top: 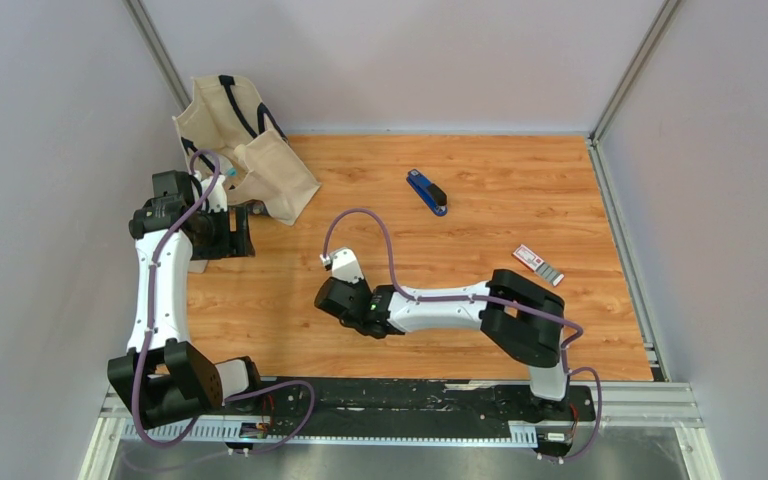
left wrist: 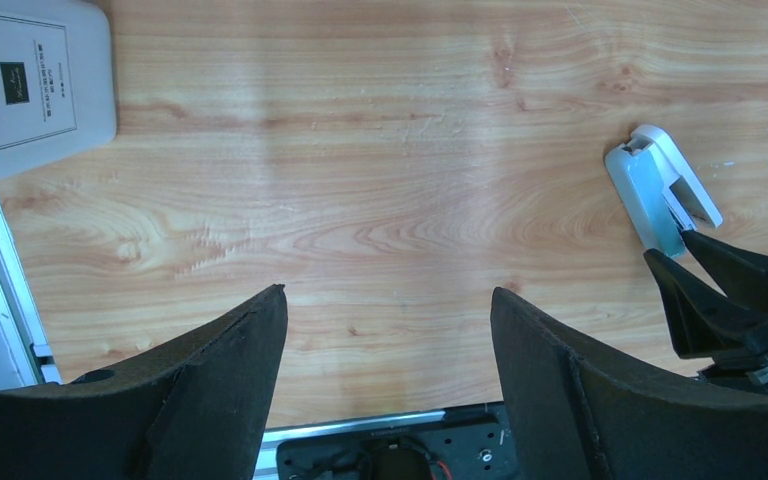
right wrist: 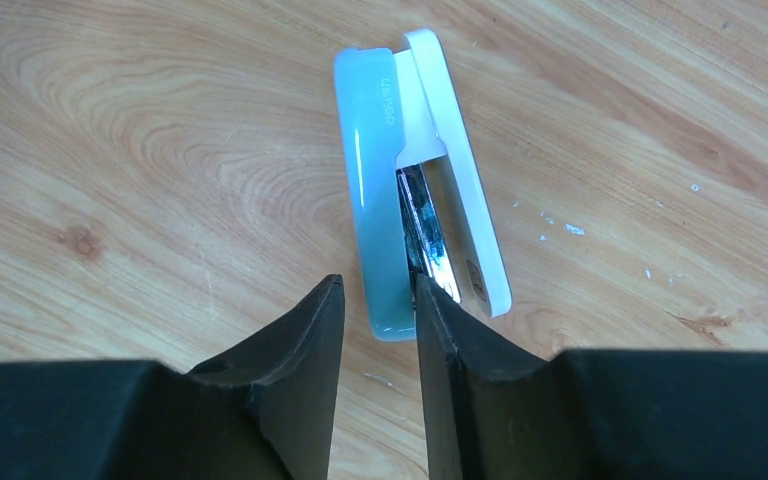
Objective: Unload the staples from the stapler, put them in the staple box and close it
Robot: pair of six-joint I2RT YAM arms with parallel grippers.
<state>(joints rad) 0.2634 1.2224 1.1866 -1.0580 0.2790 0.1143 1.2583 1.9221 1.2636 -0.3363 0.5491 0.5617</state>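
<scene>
The stapler (right wrist: 415, 170) is small, pale blue and white, and lies on its side on the wooden table. Its lid is parted from the base, baring a shiny metal magazine (right wrist: 425, 225). I cannot tell any staples apart from it. My right gripper (right wrist: 380, 290) is open with a narrow gap, and its tips straddle the near end of the pale blue lid. The stapler is hidden in the top view (top: 345, 265) by the right gripper (top: 338, 282), but shows in the left wrist view (left wrist: 660, 185). My left gripper (left wrist: 388, 300) is wide open and empty over bare wood at the left (top: 245, 230).
A cream tote bag (top: 240, 140) stands at the back left. A dark blue bar with a black end (top: 427, 191) lies at the back middle. A small red-and-white flat box (top: 538, 264) lies at the right. A white labelled box (left wrist: 30, 85) lies near the left gripper.
</scene>
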